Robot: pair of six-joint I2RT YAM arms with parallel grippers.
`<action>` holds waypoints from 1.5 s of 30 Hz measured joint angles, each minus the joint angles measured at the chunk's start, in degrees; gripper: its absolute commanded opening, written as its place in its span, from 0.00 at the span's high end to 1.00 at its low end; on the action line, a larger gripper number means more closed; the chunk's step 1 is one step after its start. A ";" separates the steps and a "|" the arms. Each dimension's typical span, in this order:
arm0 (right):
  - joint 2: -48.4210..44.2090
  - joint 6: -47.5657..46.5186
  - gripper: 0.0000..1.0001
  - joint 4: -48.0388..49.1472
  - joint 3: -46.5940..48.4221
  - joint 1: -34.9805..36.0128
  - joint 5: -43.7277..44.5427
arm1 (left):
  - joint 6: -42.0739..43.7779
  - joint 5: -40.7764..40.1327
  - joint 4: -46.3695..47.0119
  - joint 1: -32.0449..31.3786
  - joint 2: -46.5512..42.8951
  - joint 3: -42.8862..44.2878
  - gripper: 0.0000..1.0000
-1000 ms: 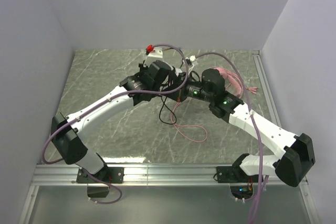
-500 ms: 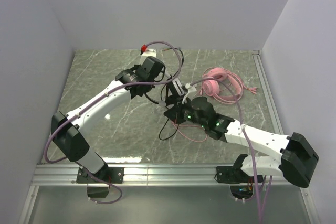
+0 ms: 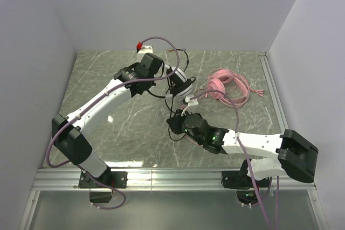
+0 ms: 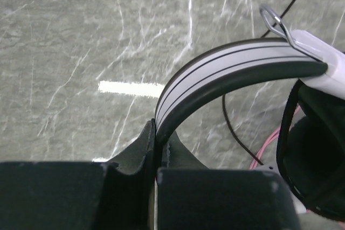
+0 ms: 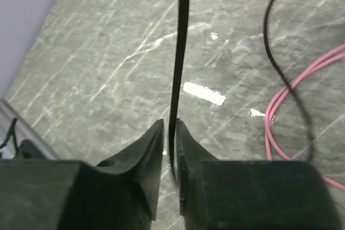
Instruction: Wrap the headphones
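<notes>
L gripper (image 4: 158, 133) clamped on b/w headband (image 4: 226, 65), arcing up-right from fingers. R gripper (image 5: 170, 133) jaws barely apart — black cable (image 5: 180, 52) runs straight ahead thru gap; pinch unclear.

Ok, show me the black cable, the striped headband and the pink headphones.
black cable (image 5: 180, 52): right wrist view, on the straight upright stretch.
striped headband (image 4: 226, 68): left wrist view, middle of the arch.
pink headphones (image 3: 218, 86): top external view, on the ear cup.

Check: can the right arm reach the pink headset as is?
Probably, but not right away: the pink headset lies uncovered on that arm's side, but the right gripper has the black cable between its jaws.
</notes>
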 measured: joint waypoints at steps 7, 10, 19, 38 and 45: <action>1.64 -0.02 0.63 2.60 -1.55 0.50 5.33 | -0.96 0.81 1.18 0.61 0.02 1.16 1.00; 2.16 -0.39 0.58 4.11 -2.64 0.50 6.99 | -1.27 1.99 1.05 0.57 0.04 1.20 1.00; 4.13 -1.51 0.30 13.79 -6.12 0.50 8.26 | -2.01 4.07 0.70 0.57 0.04 1.42 1.00; 24.48 -7.45 0.37 34.21 -1.03 0.50 8.72 | -2.62 9.92 -1.53 1.29 0.24 4.74 1.00; 24.48 -7.72 0.41 33.07 1.20 0.61 9.46 | -3.37 15.47 -7.50 1.90 2.82 17.16 1.00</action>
